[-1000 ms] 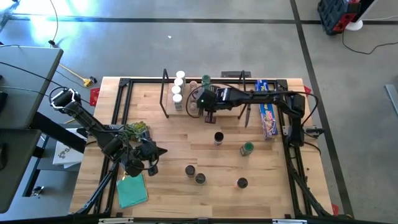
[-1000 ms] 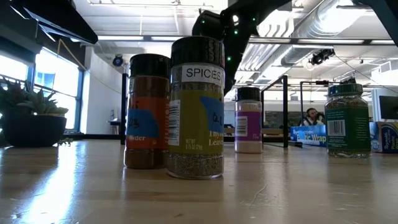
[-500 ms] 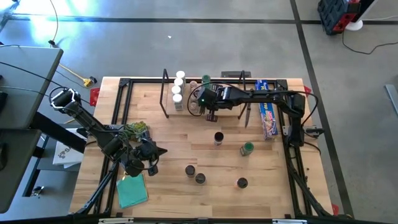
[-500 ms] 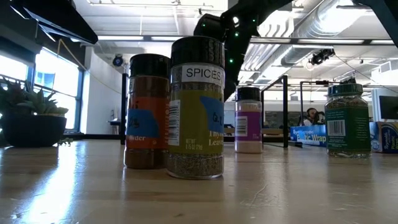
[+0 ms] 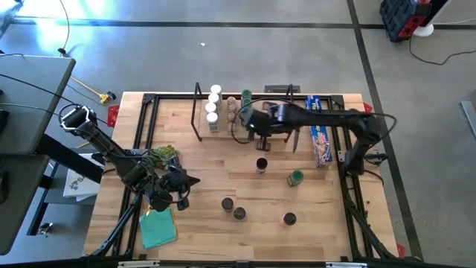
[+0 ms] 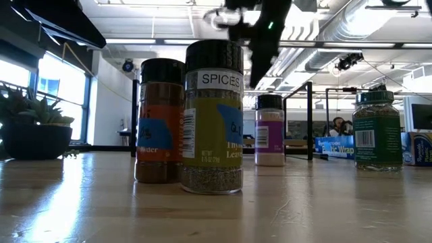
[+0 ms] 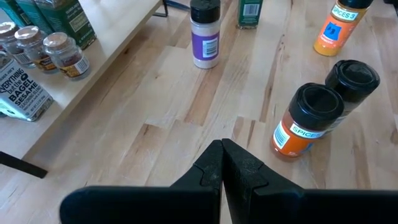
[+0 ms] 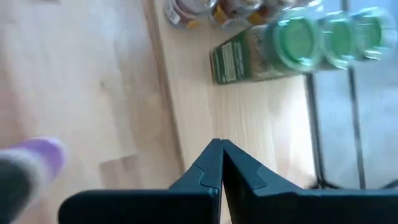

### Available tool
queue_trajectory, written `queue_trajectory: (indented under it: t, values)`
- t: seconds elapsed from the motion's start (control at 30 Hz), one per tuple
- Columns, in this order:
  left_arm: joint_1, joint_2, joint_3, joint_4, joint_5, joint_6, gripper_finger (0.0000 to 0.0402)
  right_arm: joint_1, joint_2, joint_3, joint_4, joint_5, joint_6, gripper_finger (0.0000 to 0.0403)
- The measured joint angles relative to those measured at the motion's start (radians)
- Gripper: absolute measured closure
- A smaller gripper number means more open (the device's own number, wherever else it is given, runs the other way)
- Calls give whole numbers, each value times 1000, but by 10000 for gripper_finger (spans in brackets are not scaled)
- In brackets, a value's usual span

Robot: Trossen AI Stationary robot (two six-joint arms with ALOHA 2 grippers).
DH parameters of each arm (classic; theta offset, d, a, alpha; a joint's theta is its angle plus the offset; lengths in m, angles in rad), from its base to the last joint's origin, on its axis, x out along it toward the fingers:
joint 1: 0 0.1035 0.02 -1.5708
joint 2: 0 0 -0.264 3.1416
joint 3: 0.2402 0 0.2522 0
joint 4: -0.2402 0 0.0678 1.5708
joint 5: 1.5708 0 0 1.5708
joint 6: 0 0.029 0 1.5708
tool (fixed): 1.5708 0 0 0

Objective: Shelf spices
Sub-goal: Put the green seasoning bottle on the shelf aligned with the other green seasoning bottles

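Counting from the high view, we had the task roughly half done: the shelf (image 5: 223, 128) at the table's far edge already carried a column of white-lidded jars (image 5: 213, 106) at its left end plus a few more beside them, including green-lidded ones (image 5: 246, 97). Five spice jars stood loose on the table (image 5: 193, 186): a black-lidded jar with a purple label (image 5: 261, 164) nearest the shelf, a green-lidded jar (image 5: 296, 177) to its right, a pair of black-lidded jars (image 5: 233, 208) nearer the front, and one more black-lidded jar (image 5: 289, 218) front right. Those five were what we judged left to shelve.

The right gripper (image 5: 260, 141) hung just in front of the shelf, near the purple-label jar, jaws closed on nothing. The left gripper (image 5: 195, 181) sat parked at the left side of the table, jaws also pressed together and empty.

What each view added: only the low view let us read a lid band, "SPICES", on the nearest jar (image 6: 213, 116), with the rust-coloured jar (image 6: 160, 120) touching or just behind it; we could not tell which. The left wrist view showed shelf contents more closely than the overhead did, a bagel-sesame jar (image 7: 22, 99) and brown-lidded jars (image 7: 61, 55). The right wrist view showed three green lids (image 8: 326, 38) in a row on the shelf, where the overhead showed them less clearly.
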State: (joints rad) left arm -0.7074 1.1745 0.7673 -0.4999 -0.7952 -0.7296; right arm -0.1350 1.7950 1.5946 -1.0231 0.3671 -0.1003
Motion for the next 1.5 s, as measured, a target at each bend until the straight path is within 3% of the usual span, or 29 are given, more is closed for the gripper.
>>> queue_trajectory:
  t: [0.13,0.23,0.47,0.6,0.77,0.97,1.13,1.27,1.5]
  values:
    - [0,0,0,0,0,0,401,140,-126,-5,-106,108,119,402]
    - [0,0,0,1,0,0,401,257,-204,-5,-177,112,216,402]
    - [0,0,0,2,-1,0,401,474,-289,-6,-339,-56,504,402]
    - [0,0,0,2,-15,6,401,535,-280,-6,-470,-141,727,389]
    - [0,0,0,1,-36,8,401,563,-257,-7,-525,-231,906,316]
    - [0,0,0,1,-37,9,401,535,-250,-10,-538,-236,1046,207]
    - [0,0,0,-2,-37,9,401,473,-251,-125,-525,-270,1155,140]
    - [0,0,0,-3,-37,9,401,414,-251,-272,-405,-379,1149,119]
    - [0,0,0,-3,-37,17,401,341,-251,-426,-193,-449,1109,116]
